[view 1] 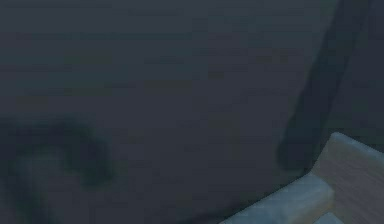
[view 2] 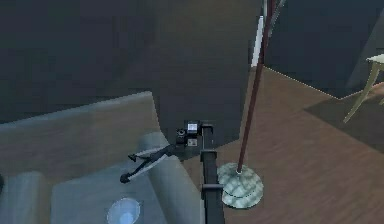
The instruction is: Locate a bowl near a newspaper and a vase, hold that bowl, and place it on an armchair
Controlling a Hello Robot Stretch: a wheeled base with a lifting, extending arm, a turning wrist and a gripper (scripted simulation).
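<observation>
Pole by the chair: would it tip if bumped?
Maybe, if hit high: the pole is tall and thin. Its round foot looks wide and flat on the floor, so a low nudge would more likely slide it. It looks straight, so probably stiff.

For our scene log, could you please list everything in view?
Grey upholstered armchair: one, grey, arm side view's left.
Small round pale bowl: one, bluish white, on the armchair's seat.
Floor lamp: one, dark red pole, green round base, right of the armchair.
Pale wooden furniture piece: one, cream, arm side view's right edge.
Pale grey cushioned corner: one, grey, forward view's bottom right.
Dark square arm: one, black, arm side view's bottom edge.
Hand: one, dark, against the armchair's seat.
</observation>
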